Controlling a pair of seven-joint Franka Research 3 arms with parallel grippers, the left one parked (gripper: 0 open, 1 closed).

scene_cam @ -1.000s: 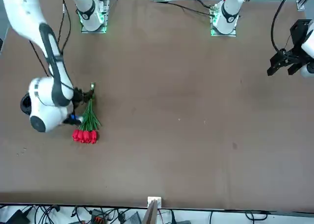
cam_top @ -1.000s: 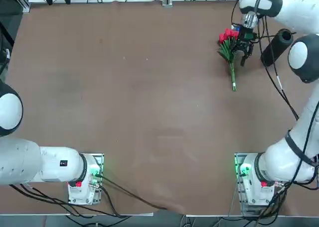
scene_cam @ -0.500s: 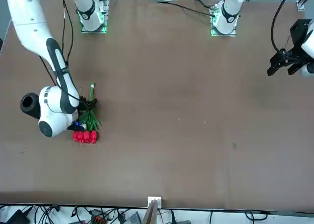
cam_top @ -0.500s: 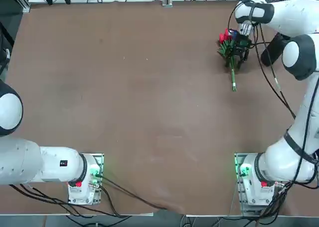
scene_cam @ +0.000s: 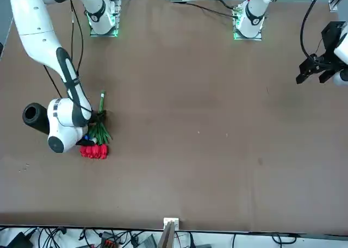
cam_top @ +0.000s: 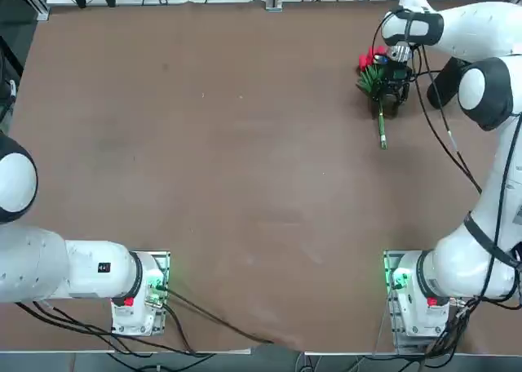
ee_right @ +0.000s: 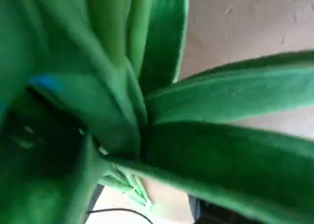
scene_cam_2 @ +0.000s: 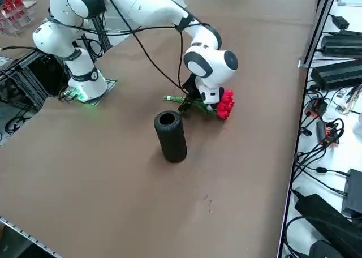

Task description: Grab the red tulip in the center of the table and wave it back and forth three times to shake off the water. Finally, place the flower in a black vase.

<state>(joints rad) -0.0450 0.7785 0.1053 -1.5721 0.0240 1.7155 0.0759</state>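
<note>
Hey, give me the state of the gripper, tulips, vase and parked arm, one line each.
Right gripper: open, down at the tulip bunch, around its stems.
Red tulips: lying on the table, buds bunched together.
Black vase: standing upright, mouth uncovered.
Left arm: parked.

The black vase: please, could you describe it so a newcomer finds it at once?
On the brown table, look beside the robot's right arm. The vase is a matte black tube with a round open mouth, unlike the red tulips.
</note>
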